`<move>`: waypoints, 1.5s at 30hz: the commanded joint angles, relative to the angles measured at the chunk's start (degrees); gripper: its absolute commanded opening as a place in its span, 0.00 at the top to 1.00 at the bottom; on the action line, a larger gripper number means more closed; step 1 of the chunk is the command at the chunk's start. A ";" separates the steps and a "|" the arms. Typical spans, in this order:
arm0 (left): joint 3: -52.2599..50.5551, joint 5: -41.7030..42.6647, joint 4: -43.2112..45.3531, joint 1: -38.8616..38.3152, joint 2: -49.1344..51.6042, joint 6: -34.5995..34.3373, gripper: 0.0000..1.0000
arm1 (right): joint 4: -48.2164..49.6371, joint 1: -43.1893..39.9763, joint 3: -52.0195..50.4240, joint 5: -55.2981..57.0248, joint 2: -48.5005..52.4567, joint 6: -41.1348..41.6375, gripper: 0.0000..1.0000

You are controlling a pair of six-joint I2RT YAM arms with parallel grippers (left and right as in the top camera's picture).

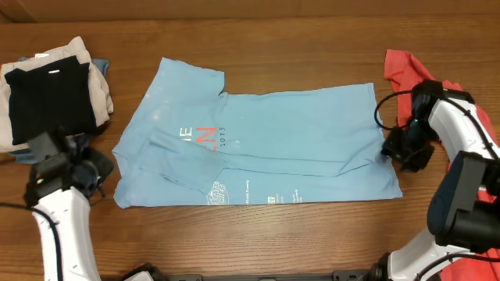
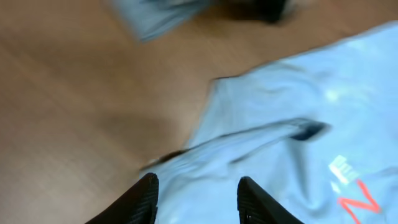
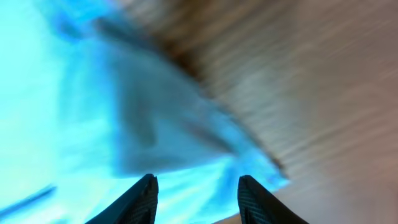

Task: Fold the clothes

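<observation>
Listing sky-blue T-shirt (image 1: 258,144): partly folded mid-table (image 1: 312,47), lettering up. We note left gripper (image 2: 198,183) over its sleeve-side edge, fingers parted, nothing between. Right gripper (image 3: 198,183) over opposite hem corner, fingers likewise parted, empty; view blurred. Coral-red garment (image 1: 406,70) heaped far right. Black folded piece (image 1: 47,97) tops stack far left.

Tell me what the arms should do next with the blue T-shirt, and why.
Probably close the right tool on the blue T-shirt at its hem edge, to fold toward the collar: it and the left tool look open and empty, and the shirt lies only partly folded.
</observation>
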 commanded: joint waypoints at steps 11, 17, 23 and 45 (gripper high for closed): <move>1.22 2.12 5.75 -15.17 11.58 7.93 0.55 | 1.18 7.19 -0.48 -7.17 -1.05 -5.99 0.52; 1.22 0.31 9.33 -15.89 19.85 7.58 0.55 | 4.96 7.17 -0.48 -6.82 -1.05 -5.66 0.52; 1.22 -5.42 9.44 -15.85 25.94 4.90 0.55 | 5.90 7.17 -0.48 -6.75 -1.05 -5.53 0.52; 2.99 -2.89 -0.31 -6.19 26.40 2.60 0.60 | 6.62 7.17 -0.48 -6.75 -1.05 -5.55 0.51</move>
